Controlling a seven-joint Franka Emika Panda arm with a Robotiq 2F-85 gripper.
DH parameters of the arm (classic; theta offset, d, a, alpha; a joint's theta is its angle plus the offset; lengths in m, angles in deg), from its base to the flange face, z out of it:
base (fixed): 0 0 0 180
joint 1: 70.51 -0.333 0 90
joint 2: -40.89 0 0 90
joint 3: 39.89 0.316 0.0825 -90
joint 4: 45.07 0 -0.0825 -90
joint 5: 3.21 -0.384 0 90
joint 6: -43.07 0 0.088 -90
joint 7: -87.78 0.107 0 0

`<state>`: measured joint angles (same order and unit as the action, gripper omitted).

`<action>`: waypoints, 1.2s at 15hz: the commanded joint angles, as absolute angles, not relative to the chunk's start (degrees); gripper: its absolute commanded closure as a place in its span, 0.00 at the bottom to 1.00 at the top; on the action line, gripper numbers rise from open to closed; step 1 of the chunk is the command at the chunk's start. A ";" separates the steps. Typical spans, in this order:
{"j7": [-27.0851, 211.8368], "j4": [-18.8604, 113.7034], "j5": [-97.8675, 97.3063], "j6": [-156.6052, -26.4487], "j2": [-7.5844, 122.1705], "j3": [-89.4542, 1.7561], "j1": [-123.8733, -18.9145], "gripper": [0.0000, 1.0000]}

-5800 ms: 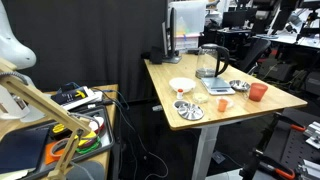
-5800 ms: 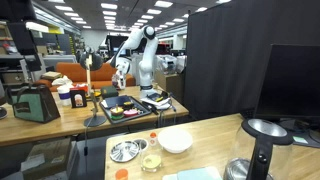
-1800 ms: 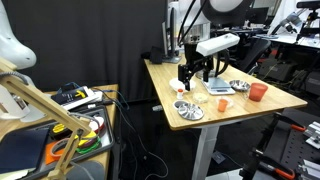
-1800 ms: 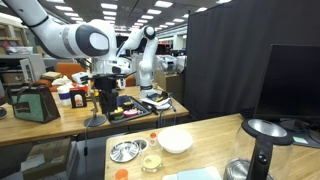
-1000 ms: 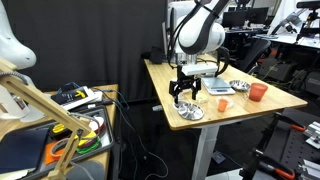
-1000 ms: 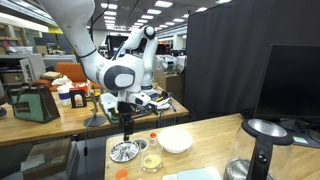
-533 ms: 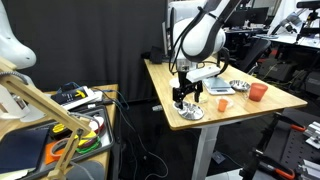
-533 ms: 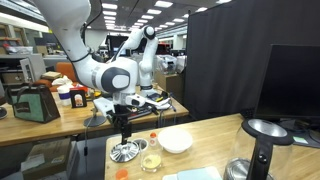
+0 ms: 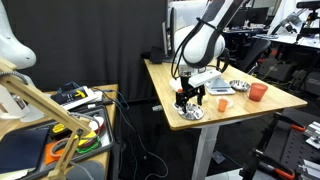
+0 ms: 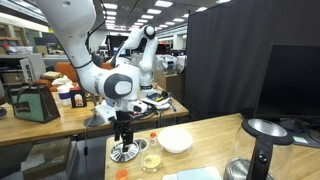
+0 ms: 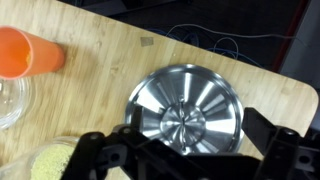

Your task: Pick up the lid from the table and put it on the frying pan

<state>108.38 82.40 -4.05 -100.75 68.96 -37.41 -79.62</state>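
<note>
The fingers (image 11: 285, 150) are spread wide and hold nothing; in the wrist view they stand on either side of the lid (image 11: 187, 108), one at each lower corner; whether their tips touch its rim cannot be told. The lid lies flat on the wooden desk (image 11: 100, 70), ribbed silvery face up, small centre knob almost straight under the camera; it sits close to a corner of the desk. Just past it in the wrist view stands an orange cup (image 11: 30, 52); the rim of a glass bowl (image 11: 8, 100) shows at the picture's edge. In both exterior views the arm (image 9: 200, 45) bends down over that corner, the fingers pointing straight down and right over the lid. A white bowl (image 10: 175, 140) rests near the lid, apart from it. Farther along the desk lies the frying pan (image 9: 238, 86), shiny and shallow, well apart from the lid and uncovered; behind it, toward the desk's back edge, stands a clear pitcher (image 9: 210, 62).
</note>
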 commanded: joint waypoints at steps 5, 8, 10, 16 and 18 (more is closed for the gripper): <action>106.99 78.19 -9.15 -99.89 71.31 -37.09 -78.45 0.05; 106.83 77.57 -10.15 -99.84 71.96 -36.93 -78.59 0.13; 106.68 77.61 -10.38 -99.80 72.57 -36.89 -78.55 0.13; 106.59 77.03 -10.21 -99.32 73.66 -36.98 -78.78 0.13; 106.32 76.80 -10.42 -99.26 73.74 -36.73 -78.66 0.24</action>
<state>108.33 78.16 -9.21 -100.72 73.09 -37.26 -79.14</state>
